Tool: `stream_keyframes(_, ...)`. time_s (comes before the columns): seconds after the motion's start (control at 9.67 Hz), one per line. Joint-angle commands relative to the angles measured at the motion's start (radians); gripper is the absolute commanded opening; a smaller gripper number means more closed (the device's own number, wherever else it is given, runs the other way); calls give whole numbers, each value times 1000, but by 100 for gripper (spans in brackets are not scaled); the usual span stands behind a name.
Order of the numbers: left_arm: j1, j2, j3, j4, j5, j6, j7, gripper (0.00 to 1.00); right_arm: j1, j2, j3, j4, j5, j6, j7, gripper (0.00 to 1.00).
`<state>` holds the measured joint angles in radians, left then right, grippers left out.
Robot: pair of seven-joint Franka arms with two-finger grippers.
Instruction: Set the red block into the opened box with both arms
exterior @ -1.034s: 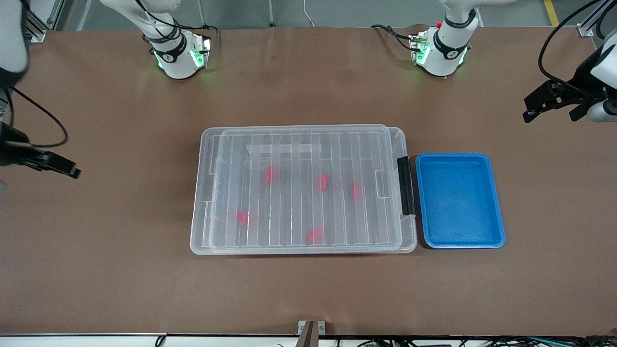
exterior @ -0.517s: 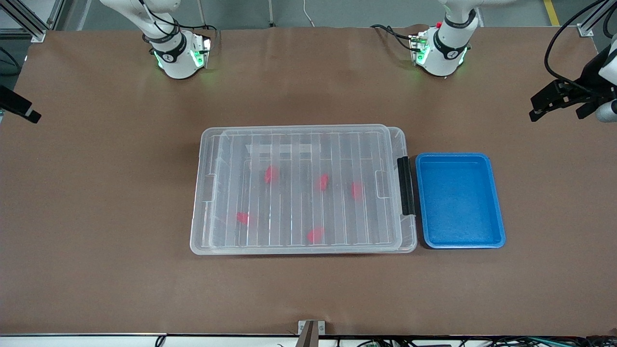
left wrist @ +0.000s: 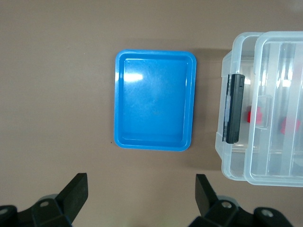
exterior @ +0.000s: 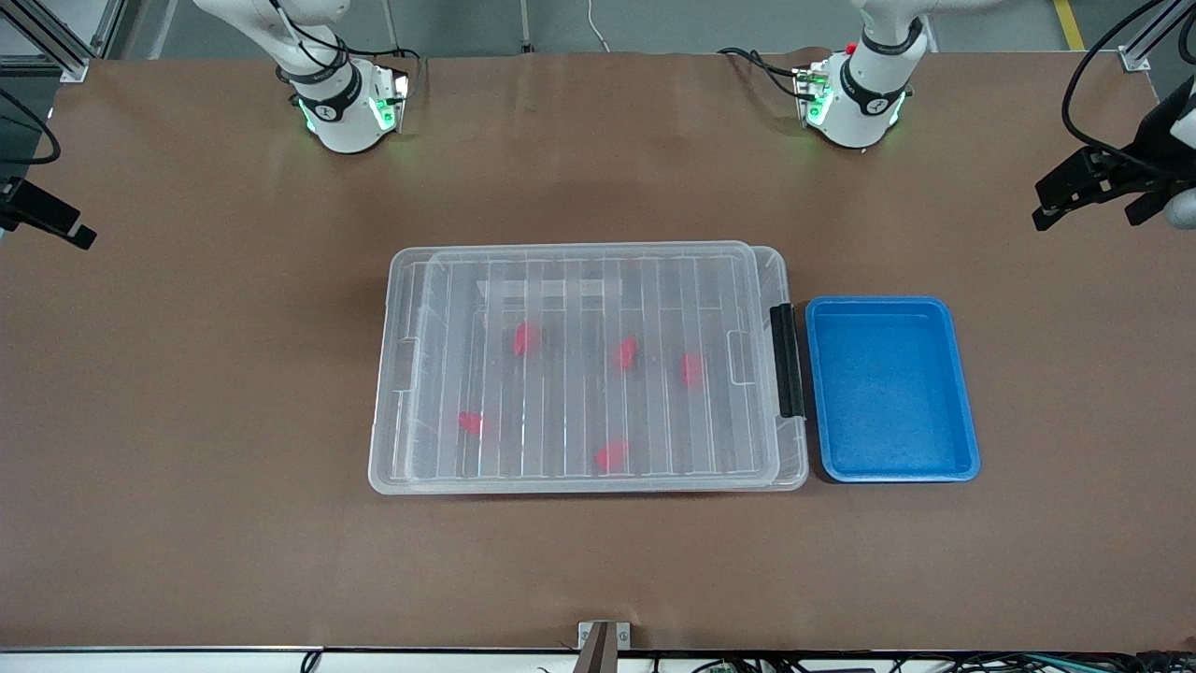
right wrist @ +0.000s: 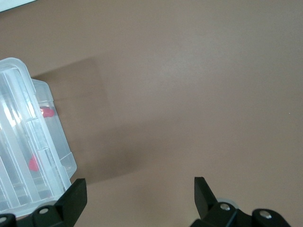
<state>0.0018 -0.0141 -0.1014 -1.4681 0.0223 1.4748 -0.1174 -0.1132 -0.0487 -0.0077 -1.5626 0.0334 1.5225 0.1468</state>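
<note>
The clear box (exterior: pixel 400 374) lies mid-table with its ribbed lid resting over it and a black handle (exterior: pixel 787 360) at the left arm's end. Several red blocks show through the lid, among them one (exterior: pixel 526 338) and another (exterior: pixel 611 455). My left gripper (exterior: pixel 1054 198) hangs open and holds nothing over bare table at the left arm's end. In the left wrist view, the left gripper (left wrist: pixel 141 189) sees the box (left wrist: pixel 227 161) and a red block (left wrist: pixel 258 116). My right gripper (exterior: pixel 56 222) is open and holds nothing at the right arm's end. In its wrist view, the right gripper (right wrist: pixel 139 189) has the box (right wrist: pixel 66 165) beside it.
A blue tray (exterior: pixel 967 449) with nothing in it stands beside the box's handle end, also in the left wrist view as the blue tray (left wrist: pixel 155 142). The arm bases stand along the table's back edge. Brown tabletop spreads round the box.
The right gripper has swung away from the box toward the table's end and the bases. The left gripper has drifted slightly toward the bases. Box and blocks have not moved.
</note>
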Motion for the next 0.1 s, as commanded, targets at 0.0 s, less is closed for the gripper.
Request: stream_keyframes(0.0,-5,31,-8,-3,24,-27,5,100,-2,-16,0,-16,3,8,-36,100)
